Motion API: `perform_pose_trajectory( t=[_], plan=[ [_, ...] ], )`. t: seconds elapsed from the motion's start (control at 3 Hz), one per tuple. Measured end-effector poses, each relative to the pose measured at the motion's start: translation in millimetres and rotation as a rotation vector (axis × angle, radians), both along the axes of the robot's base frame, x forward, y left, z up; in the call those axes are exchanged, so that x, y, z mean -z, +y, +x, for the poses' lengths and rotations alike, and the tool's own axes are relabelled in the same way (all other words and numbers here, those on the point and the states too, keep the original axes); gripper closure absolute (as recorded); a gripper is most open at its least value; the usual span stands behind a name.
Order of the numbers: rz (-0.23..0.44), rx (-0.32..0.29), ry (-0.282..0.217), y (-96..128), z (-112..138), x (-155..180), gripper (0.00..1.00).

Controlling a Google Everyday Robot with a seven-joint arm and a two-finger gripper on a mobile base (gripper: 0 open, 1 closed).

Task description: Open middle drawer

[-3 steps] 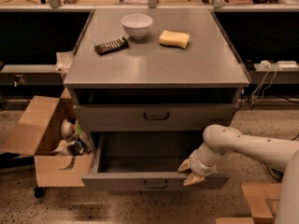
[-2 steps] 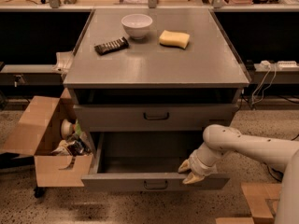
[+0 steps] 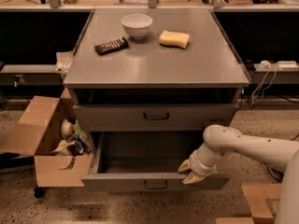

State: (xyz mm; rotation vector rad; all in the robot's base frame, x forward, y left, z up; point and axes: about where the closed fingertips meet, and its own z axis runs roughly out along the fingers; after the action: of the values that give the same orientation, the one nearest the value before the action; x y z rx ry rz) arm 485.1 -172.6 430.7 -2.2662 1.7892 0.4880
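Observation:
The middle drawer [image 3: 140, 182] is grey metal with a small dark loop handle [image 3: 155, 185]. It stands pulled far out, and its inside is bare. My gripper [image 3: 188, 172] is at the top edge of the drawer's front panel, right of the handle. Its two pale fingertips [image 3: 183, 166] are closed on that edge and hold it. The white arm [image 3: 243, 146] reaches in from the right. The drawer above [image 3: 156, 116] is pushed in. The drawer below is hidden under the pulled-out one.
On the cabinet top [image 3: 154, 64] are a white bowl [image 3: 137, 25], a yellow sponge [image 3: 174, 38] and a dark snack bar [image 3: 111, 45]. An open cardboard box [image 3: 51, 141] with clutter stands close to the drawer's left. Cardboard [image 3: 257, 202] lies at the lower right.

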Motion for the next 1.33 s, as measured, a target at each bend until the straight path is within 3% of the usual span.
perform_pose_trajectory(
  t=[0.33, 0.67, 1.0, 1.33],
  plan=[
    [0.0, 0.0, 0.0, 0.0, 0.0, 0.0, 0.85],
    [0.0, 0.0, 0.0, 0.0, 0.0, 0.0, 0.63],
    [0.0, 0.0, 0.0, 0.0, -0.1, 0.1, 0.32],
    [0.0, 0.0, 0.0, 0.1, -0.1, 0.1, 0.07]
  ],
)
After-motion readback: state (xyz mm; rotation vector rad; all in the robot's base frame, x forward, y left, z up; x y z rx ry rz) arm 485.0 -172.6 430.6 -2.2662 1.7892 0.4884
